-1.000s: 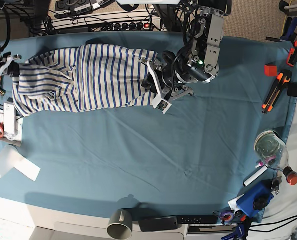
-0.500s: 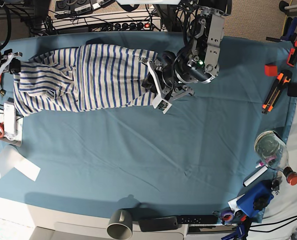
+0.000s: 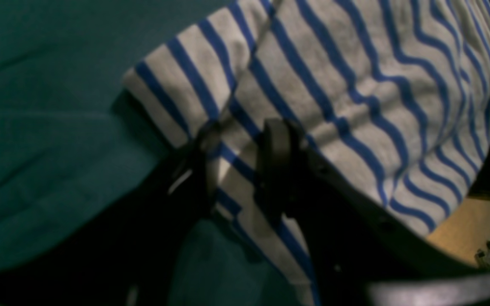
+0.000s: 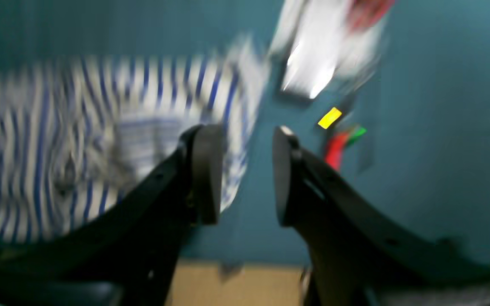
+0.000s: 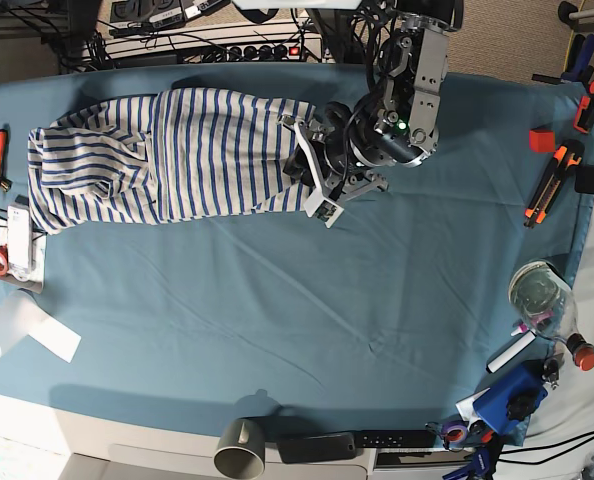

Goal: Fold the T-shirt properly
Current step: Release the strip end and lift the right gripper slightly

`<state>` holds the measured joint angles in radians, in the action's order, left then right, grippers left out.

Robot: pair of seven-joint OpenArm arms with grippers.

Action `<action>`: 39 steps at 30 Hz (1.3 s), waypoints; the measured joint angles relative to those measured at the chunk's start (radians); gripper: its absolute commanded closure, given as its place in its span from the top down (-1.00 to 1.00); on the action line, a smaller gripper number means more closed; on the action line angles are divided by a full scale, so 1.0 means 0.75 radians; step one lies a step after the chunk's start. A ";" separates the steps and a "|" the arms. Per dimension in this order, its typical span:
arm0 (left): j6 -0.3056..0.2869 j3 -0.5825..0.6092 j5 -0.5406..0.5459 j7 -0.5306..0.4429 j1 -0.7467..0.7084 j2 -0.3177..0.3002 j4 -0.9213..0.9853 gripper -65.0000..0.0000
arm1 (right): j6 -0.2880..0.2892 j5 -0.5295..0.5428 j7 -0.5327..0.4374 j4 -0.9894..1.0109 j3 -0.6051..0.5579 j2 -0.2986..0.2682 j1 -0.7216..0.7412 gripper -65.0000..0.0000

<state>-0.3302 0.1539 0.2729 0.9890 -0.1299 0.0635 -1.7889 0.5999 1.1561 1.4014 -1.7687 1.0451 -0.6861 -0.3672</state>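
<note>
The desk [image 5: 277,330] is stretching across your base view under its teal cloth, mostly bare in the middle, with clutter sitting along the edges. The T-shirt [image 5: 167,158] is lying at the far side of it, gathered into a long striped band running from the far corner on that view's left toward the middle, its end there rumpled and bunched.

Your left arm [image 5: 409,90] is reaching down from the far edge, and your left gripper [image 5: 312,170] is sitting at the shirt's other end. In the left wrist view its jaws are part open above the striped cloth [image 3: 313,85], holding nothing — fabric is lying beneath the two black fingers [image 3: 275,165].

Your right gripper [image 4: 245,174] is showing at the base view's left edge and in its own wrist view, blurred. Its jaws are standing apart with nothing between them — just teal cloth showing in the gap — and the shirt's edge [image 4: 100,140] is lying just behind the finger on that view's left.

Around the rim you are seeing a grey cup [image 5: 240,449] at the near edge, a white paper roll [image 5: 17,325] near the corner, and orange-handled tools [image 5: 557,180] off to the base view's right.
</note>
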 measured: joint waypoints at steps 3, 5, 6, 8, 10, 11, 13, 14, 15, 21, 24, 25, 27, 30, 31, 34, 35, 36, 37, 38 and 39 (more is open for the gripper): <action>0.000 0.000 0.002 0.000 -0.001 -0.001 0.000 -0.49 | 0.011 -0.096 0.018 0.006 0.062 0.009 -0.009 -0.37; 0.000 0.000 0.001 0.000 0.000 0.000 0.000 -0.49 | 0.011 -0.102 0.025 0.028 0.060 0.015 -0.009 -0.36; 0.000 0.000 0.001 0.000 0.000 0.000 0.000 -0.49 | 0.011 -0.103 0.021 0.037 0.054 0.017 -0.007 -0.36; 0.000 0.000 0.002 0.000 0.000 -0.001 0.000 -0.49 | 0.011 -0.099 0.019 0.067 0.045 0.024 -0.004 -0.36; 0.000 0.000 0.002 0.000 0.000 -0.001 0.000 -0.49 | 0.011 -0.093 0.016 0.120 0.022 0.034 -0.005 -0.36; 0.000 0.000 0.002 0.000 0.000 0.000 0.000 -0.49 | 0.009 -0.096 0.018 0.157 0.006 0.033 -0.005 -0.36; 0.000 0.000 0.002 0.000 0.000 -0.001 0.000 -0.49 | 0.001 -0.078 0.013 0.244 -0.033 0.032 -0.005 -0.36; 0.000 0.000 0.002 0.000 0.000 0.000 0.000 -0.49 | 0.001 -0.070 0.015 0.291 -0.061 0.033 0.003 -0.36; 0.000 0.000 0.002 0.000 -0.001 -0.001 0.000 -0.49 | 0.001 -0.078 0.019 0.340 -0.094 0.034 0.021 -0.36; 0.000 0.000 0.002 0.002 0.000 -0.001 0.000 -0.49 | 0.040 0.031 0.019 0.559 -0.258 0.034 0.145 -0.36; 0.000 0.000 0.002 0.002 0.000 -0.001 0.000 -0.49 | 0.039 0.066 0.016 0.562 -0.262 0.031 0.191 -0.36; 0.000 0.000 0.002 0.003 0.000 -0.001 0.000 -0.49 | 0.039 0.058 0.019 0.562 -0.258 0.029 0.212 -0.36; 0.000 0.000 0.002 0.005 0.000 -0.001 0.000 -0.49 | 0.039 0.016 0.016 0.562 -0.249 0.028 0.248 -0.36; 0.000 0.000 0.002 0.005 0.000 -0.001 0.000 -0.49 | 0.039 0.016 0.016 0.562 -0.244 0.028 0.264 -0.36; -0.004 0.000 0.002 0.005 0.000 -0.001 0.000 -0.49 | 0.039 0.014 0.016 0.562 -0.244 0.029 0.264 -0.36; -0.004 0.000 0.002 0.005 0.000 -0.001 0.000 -0.49 | 0.039 -0.089 0.016 0.562 -0.244 0.028 0.264 -0.32; -0.004 0.000 0.002 0.005 0.000 -0.001 0.000 -0.49 | 0.039 -0.109 0.016 0.562 -0.244 0.029 0.259 -0.24; -0.004 0.000 0.002 0.005 0.000 0.000 0.000 -0.49 | 0.039 -0.109 0.016 0.562 -0.244 0.029 0.252 -0.13; -0.004 0.000 0.002 0.005 0.000 -0.001 0.000 -0.49 | 0.040 -0.111 0.016 0.562 -0.244 0.030 0.251 -0.05; -0.004 0.000 0.002 0.005 0.000 -0.001 0.000 -0.49 | 0.040 -0.114 0.016 0.562 -0.244 0.029 0.250 -0.01; -0.004 0.000 0.002 0.005 0.000 0.000 0.000 -0.49 | 0.040 -0.113 0.016 0.562 -0.244 0.029 0.250 -0.01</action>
<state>-0.3332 0.1539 0.2741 0.9928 -0.1299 0.0635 -1.7889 0.6296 1.0714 1.4136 -1.3472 0.8619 -0.6643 -0.1799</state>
